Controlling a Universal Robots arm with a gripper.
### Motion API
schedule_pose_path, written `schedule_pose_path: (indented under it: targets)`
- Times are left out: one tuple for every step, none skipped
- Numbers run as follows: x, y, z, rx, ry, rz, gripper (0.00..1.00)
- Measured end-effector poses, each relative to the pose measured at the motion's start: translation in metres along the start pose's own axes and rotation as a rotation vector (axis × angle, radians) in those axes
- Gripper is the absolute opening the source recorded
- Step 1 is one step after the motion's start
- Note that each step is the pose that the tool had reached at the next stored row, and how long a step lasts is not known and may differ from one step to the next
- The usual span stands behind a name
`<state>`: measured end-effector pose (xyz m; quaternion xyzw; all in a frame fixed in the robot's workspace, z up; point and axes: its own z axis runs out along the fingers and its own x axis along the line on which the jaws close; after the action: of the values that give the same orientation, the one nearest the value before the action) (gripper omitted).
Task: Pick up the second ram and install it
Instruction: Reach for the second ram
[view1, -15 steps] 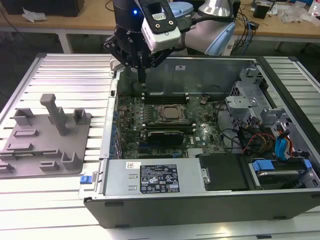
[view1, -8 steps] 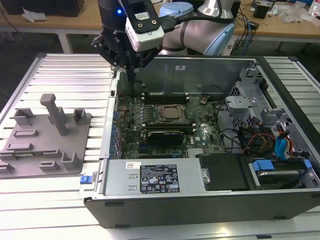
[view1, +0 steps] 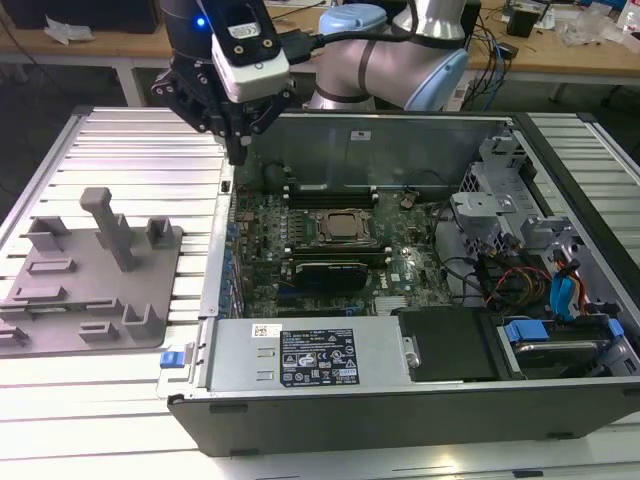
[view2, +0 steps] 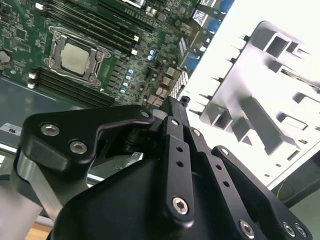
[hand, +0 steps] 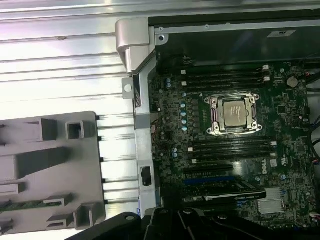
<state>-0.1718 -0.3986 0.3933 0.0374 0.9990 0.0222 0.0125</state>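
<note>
Ribbed metal bench (view1: 130, 140); on grey fixture (hand: 90, 165) — second ram (hand: 20, 204), thin green strip; fingers (view1: 238, 138) pressed together

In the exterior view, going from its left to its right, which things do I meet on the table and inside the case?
Fixture plate → CPU socket → drive bay.

Electronics lab: opened computer case (view1: 400, 390), cluttered workbenches (view1: 560, 50) behind.

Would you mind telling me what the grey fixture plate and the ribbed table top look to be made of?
The fixture plate looks like plastic: matte grey, blocky moulded-looking posts. The table top is probably aluminium: bright, reflective, with long straight ribs.
</note>
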Motion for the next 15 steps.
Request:
schedule_pose_path:
  targets:
    - [0.0023, -0.0002, 0.0000, 0.0000, -0.0001, 0.000, 0.08]
    - [0.0061, -0.0004, -0.0001, 0.0000, 0.0000, 0.000, 0.08]
    - [0.0110, -0.0008, -0.0003, 0.0000, 0.0000, 0.000, 0.08]
    - [0.0134, -0.0009, -0.0003, 0.0000, 0.0000, 0.000, 0.08]
    - [0.0176, -0.0012, -0.0004, 0.0000, 0.0000, 0.000, 0.08]
    - [0.0229, -0.0015, -0.0006, 0.0000, 0.0000, 0.000, 0.08]
    - [0.0297, -0.0019, -0.0007, 0.0000, 0.0000, 0.000, 0.08]
    - [0.0351, -0.0022, -0.0008, 0.0000, 0.0000, 0.000, 0.08]
    - [0.0421, -0.0026, -0.0010, 0.0000, 0.0000, 0.000, 0.08]
    - [0.0459, -0.0029, -0.0010, 0.0000, 0.0000, 0.000, 0.08]
    - [0.0493, -0.0032, -0.0011, 0.0000, 0.0000, 0.000, 0.08]
    - [0.0535, -0.0035, -0.0012, 0.0001, 0.0000, 0.000, 0.08]
    - [0.0574, -0.0037, -0.0012, 0.0000, 0.0000, 0.000, 0.08]
    - [0.0633, -0.0042, -0.0014, 0.0000, 0.0000, 0.000, 0.08]
    - [0.0659, -0.0044, -0.0014, 0.0000, -0.0001, 0.000, 0.08]
